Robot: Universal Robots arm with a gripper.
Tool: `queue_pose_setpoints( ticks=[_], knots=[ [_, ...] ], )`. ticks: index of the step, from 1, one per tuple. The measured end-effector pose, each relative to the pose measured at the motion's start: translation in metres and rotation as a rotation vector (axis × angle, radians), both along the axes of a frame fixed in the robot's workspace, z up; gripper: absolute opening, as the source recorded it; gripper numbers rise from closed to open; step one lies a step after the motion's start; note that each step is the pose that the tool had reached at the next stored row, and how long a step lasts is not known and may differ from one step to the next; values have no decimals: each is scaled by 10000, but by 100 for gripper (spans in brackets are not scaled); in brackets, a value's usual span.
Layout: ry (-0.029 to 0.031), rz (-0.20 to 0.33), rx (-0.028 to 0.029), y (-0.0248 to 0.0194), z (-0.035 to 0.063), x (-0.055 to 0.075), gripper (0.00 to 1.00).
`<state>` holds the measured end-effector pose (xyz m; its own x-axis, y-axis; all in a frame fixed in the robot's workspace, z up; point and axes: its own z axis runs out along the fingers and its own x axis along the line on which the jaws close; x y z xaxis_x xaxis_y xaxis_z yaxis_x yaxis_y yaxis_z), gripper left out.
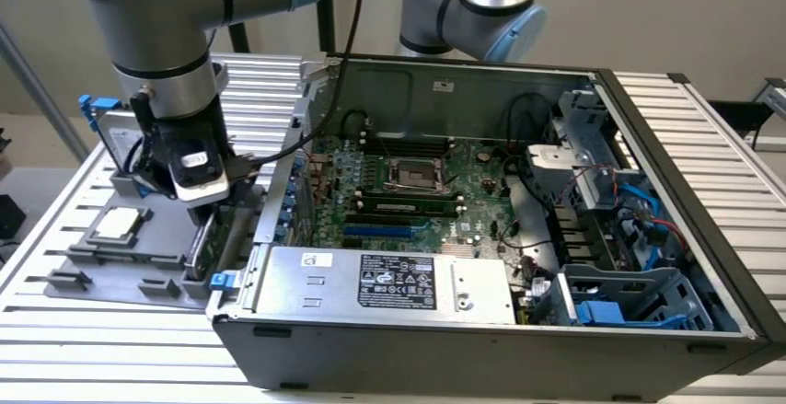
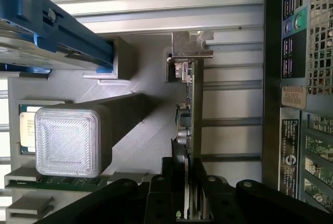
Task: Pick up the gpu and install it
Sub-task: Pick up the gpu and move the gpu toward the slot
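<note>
The gripper (image 2: 188, 177) is down over the grey holder (image 1: 123, 280) on the surface (image 1: 110, 340) beside the case (image 1: 491, 367), fingers (image 2: 174, 185) pinching the gpu (image 2: 196, 104) standing on edge in its slot. Narrow hold: any tilt and the bracket (image 2: 191, 44) could snag, twisting the card loose.

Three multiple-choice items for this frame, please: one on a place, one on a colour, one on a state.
1. Where is the gpu?
A. plugged into a slot
B. on edge in the grey tray
C. on the floor

2. What colour are the hard drive rails?
A. red
B. blue
C. yellow

3. The case is:
A. open, motherboard exposed
B. closed
C. wrapped in plastic

Answers:
1 B: the card stands edge-on in the tray outside the case.
2 B: the rails along the drive are blue.
3 A: the board shows through the open side.
</note>
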<state>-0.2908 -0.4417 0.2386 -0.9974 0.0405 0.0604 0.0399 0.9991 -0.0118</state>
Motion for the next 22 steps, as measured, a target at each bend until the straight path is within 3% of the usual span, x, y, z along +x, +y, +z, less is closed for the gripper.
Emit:
queue_pose_setpoints(
  ticks=[4,13,22],
  knots=[
    [1,300,0,0,0,2,26],
    [0,328,1,1,9,2,26],
    [2,331,0,0,175,1,26]
  ],
)
